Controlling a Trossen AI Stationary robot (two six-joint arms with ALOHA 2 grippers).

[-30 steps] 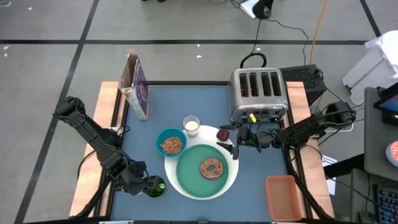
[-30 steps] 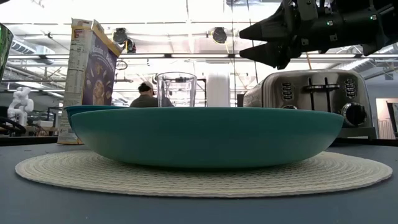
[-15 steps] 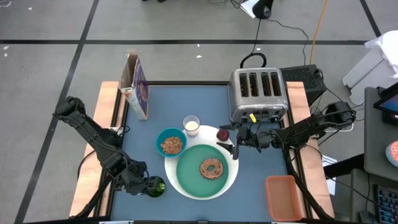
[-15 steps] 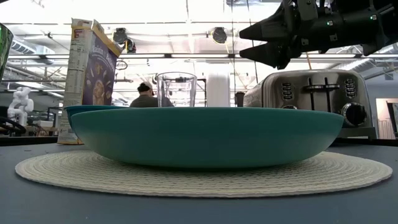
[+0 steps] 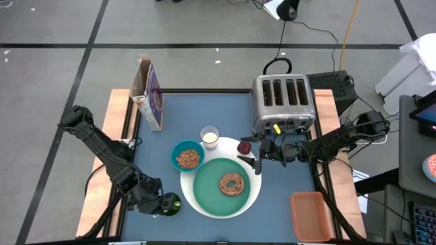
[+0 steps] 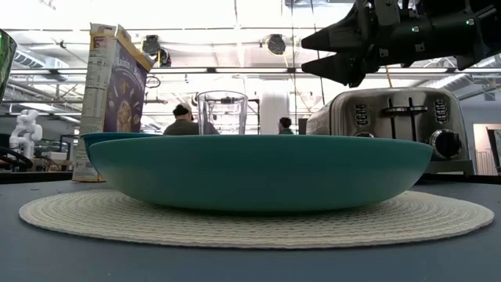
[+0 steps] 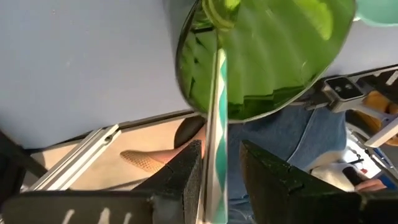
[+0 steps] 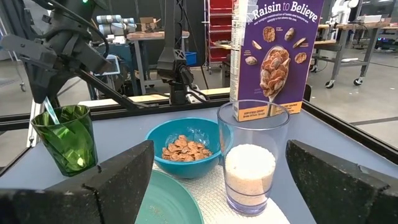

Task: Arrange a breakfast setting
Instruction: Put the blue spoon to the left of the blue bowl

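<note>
This is a robotics lab or workshop hall, not a home. The blue-topped work table (image 5: 197, 109) with pale wooden side rails stands on a grey concrete floor (image 5: 68, 27) crossed by dark lines. Beyond the table, the right wrist view shows a red metal shelving rack (image 8: 219, 25), steel-legged workbenches (image 8: 342, 43) and another, white robot arm (image 8: 174, 62). Over the table, the low view shows bright ceiling lights (image 6: 235, 16) and two people (image 6: 182, 119) far behind.

I see grey floor (image 5: 204, 20) with dark lines, red shelving (image 8: 219, 31), and workbenches (image 8: 348, 28) behind.
</note>
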